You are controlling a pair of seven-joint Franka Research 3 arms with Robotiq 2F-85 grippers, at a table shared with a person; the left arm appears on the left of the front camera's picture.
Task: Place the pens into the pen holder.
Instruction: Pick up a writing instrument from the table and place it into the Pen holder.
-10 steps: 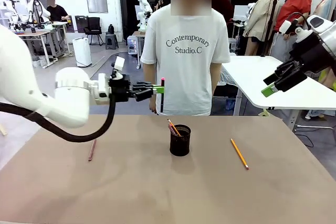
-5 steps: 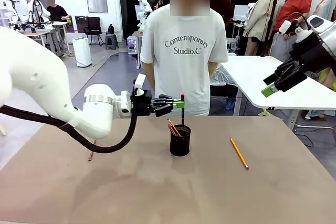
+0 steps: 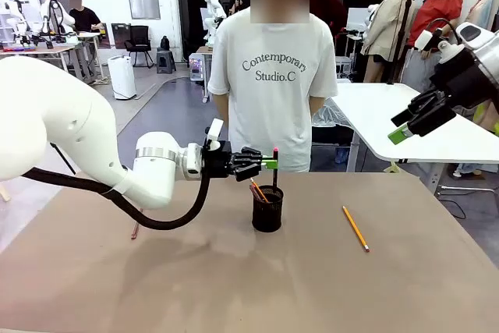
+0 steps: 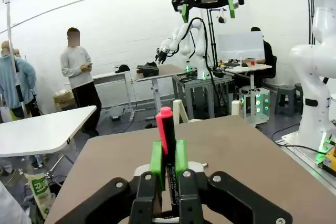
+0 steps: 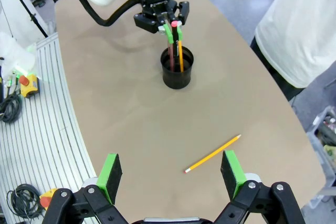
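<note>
My left gripper [image 3: 269, 164] is shut on a dark pen with a red cap [image 3: 274, 163], held upright right over the black mesh pen holder [image 3: 267, 210]. The pen's lower end reaches the holder's mouth. An orange pencil [image 3: 258, 190] leans inside the holder. In the left wrist view the red-capped pen [image 4: 166, 136] stands between my green pads [image 4: 156, 157]. A yellow pencil [image 3: 355, 228] lies on the table to the right of the holder. A pinkish-brown pen [image 3: 136, 230] lies at the left, partly behind my arm's cable. My right gripper [image 3: 409, 121] hangs open, high at the right.
A person in a white T-shirt [image 3: 273, 83] stands at the table's far edge, just behind the holder. From above, the right wrist view has the holder [image 5: 177, 69] mid-table and the yellow pencil [image 5: 212, 153] nearer my open right gripper [image 5: 170, 174].
My left gripper has moved right and down with the red-capped pen, from left of the holder to directly above it. The right arm has stayed still.
</note>
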